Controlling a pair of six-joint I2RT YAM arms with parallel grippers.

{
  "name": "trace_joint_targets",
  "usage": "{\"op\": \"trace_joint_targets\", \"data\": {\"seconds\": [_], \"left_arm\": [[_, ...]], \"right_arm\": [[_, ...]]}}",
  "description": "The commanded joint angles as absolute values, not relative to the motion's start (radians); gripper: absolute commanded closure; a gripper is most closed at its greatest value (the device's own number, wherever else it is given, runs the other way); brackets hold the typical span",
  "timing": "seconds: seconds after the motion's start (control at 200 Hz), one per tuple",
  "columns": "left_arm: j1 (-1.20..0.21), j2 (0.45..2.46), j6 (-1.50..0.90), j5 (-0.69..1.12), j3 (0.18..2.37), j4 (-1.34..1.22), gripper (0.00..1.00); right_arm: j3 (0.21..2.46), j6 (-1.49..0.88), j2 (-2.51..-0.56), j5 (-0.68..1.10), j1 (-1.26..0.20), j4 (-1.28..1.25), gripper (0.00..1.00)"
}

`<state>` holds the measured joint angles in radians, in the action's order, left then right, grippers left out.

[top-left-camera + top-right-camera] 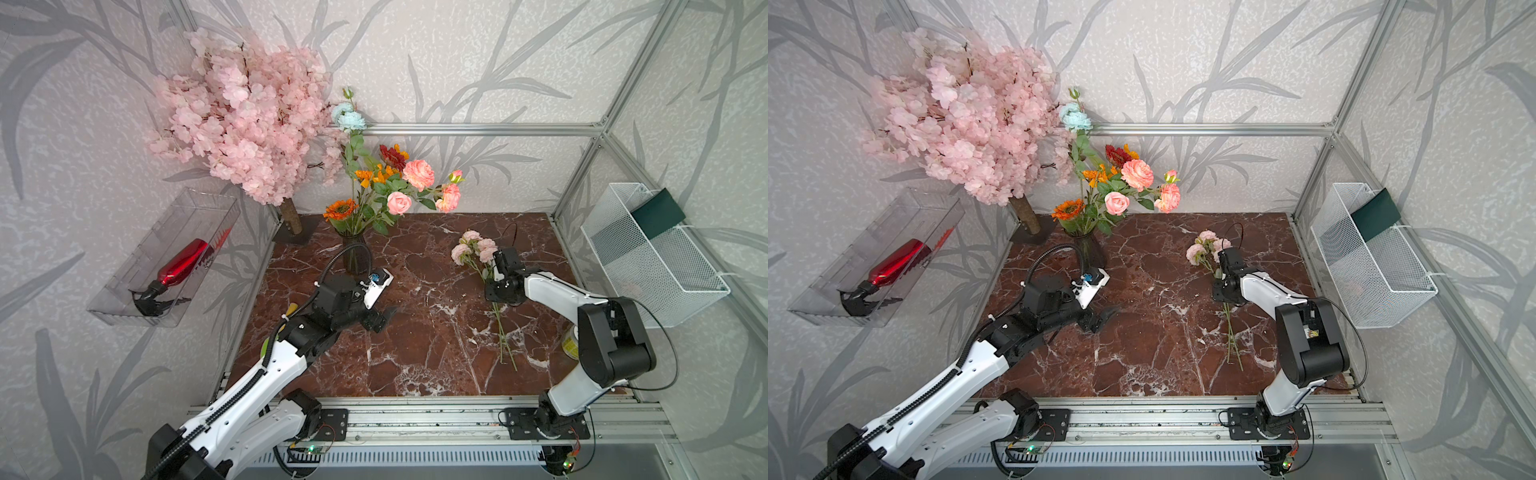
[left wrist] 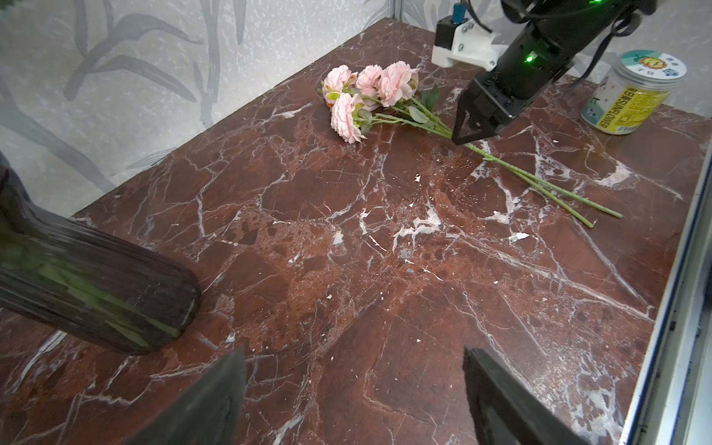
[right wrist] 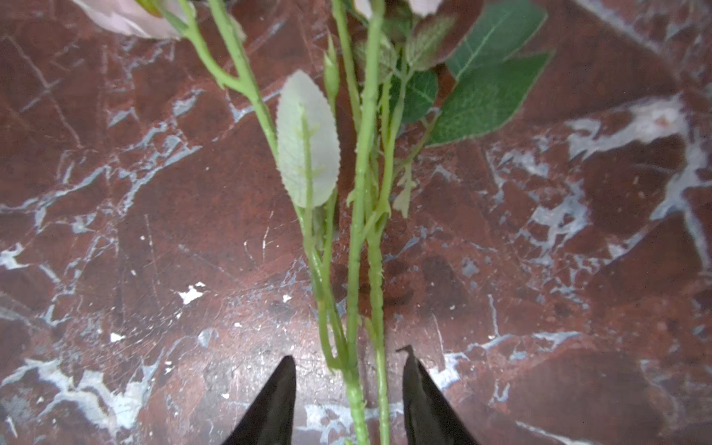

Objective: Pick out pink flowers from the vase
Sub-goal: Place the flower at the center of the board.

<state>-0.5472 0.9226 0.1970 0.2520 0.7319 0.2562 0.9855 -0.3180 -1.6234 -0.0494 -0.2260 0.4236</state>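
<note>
The dark ribbed vase (image 1: 355, 254) (image 1: 1093, 249) (image 2: 96, 293) stands at the back of the marble table and holds a mixed bouquet. Salmon pink flowers (image 1: 418, 174) (image 1: 1137, 174) rise from it on the right side. A bunch of pale pink flowers (image 1: 473, 247) (image 1: 1204, 247) (image 2: 366, 92) lies flat on the table to the right, stems (image 3: 358, 269) towards the front. My right gripper (image 2: 462, 138) (image 3: 348, 358) points down over those stems, open, jaws astride them without touching. My left gripper (image 1: 384, 320) (image 1: 1106, 318) (image 2: 352, 354) hovers open and empty in front of the vase.
A pink blossom tree (image 1: 245, 116) stands at the back left. On the left wall a clear bin (image 1: 137, 291) holds a red bottle (image 1: 183, 262). A white mesh basket (image 1: 652, 266) hangs on the right. A labelled jar (image 2: 632, 96) sits near the right edge.
</note>
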Motion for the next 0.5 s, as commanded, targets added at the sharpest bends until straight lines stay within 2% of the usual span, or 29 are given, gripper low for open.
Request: {"op": "trace_joint_targets", "data": {"seconds": [0.0,0.1,0.22,0.29,0.395,0.495], "left_arm": [[-0.551,0.908,0.203,0.188,0.736,0.243,0.15],[-0.549,0.870,0.261,0.082,0.736,0.263,0.20],[-0.539,0.813,0.364,-0.032,0.725,0.260,0.21],[-0.507,0.781,0.428,-0.053,0.703,0.225,0.21],[-0.365,0.754,0.453,0.108,0.671,0.151,0.23],[-0.199,0.776,0.417,0.308,0.642,0.019,0.23]], "right_arm": [[0.977,-0.319,-1.528,-0.025,-0.223,0.436,0.47],[0.959,-0.306,-1.422,0.028,-0.224,0.436,0.39],[0.921,-0.322,-1.256,0.153,-0.231,0.397,0.32],[0.894,-0.328,-1.153,0.204,-0.269,0.344,0.21],[0.858,-0.311,-1.051,0.203,-0.374,0.237,0.00],[0.854,-0.310,-1.036,0.245,-0.458,0.176,0.01]]}}
